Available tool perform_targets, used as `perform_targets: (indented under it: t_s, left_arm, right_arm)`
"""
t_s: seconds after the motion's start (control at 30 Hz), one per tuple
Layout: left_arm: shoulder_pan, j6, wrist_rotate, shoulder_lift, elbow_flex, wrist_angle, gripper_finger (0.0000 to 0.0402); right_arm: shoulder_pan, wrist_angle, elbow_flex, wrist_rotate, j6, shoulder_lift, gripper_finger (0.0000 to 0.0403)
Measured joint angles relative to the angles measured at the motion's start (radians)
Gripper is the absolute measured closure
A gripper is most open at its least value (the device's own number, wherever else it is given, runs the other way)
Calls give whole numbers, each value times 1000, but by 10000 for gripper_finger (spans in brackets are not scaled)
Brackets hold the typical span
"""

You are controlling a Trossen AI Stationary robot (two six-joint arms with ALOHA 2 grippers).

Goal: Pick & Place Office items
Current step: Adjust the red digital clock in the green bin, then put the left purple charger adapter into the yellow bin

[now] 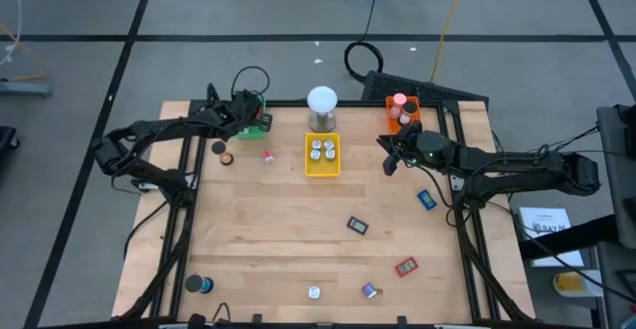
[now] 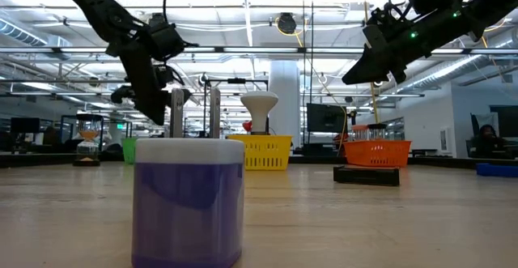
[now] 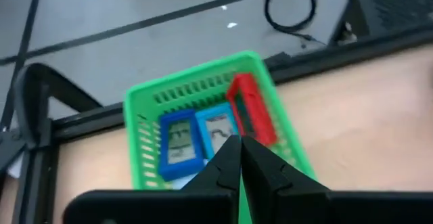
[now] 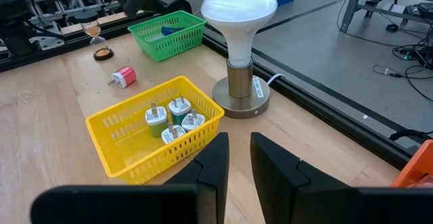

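My left tool (image 1: 260, 111) is pinched together, empty, over green tray (image 1: 256, 122). Nearest loose item: pink plug (image 1: 267, 155), just table-inward of it; left arm closer. Right tool (image 1: 390, 162) narrow gap, empty, near yellow tray (image 1: 321, 169).

We see two dark, near-black arms of jointed segments with black cables looped along them. Each ends in a pair of flat, tapered black fingers (image 3: 226, 166). Small green lights glow on the right arm (image 2: 421, 25).
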Motion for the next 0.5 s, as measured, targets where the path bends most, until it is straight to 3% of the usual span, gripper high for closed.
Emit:
perform_targets:
  t_s: [0.1, 0.23, 0.5]
  left_arm:
    - [-42, 52, 23, -11, -16, 34, 392]
    - [-121, 105, 60, -9, -104, 207, 392]
    - [-291, 165, 249, -10, -370, 847, 392]
  right_arm:
    - [0, 0, 0, 0, 0, 0, 349]
    - [0, 0, 0, 0, 0, 0, 348]
    - [0, 0, 0, 0, 0, 0, 348]
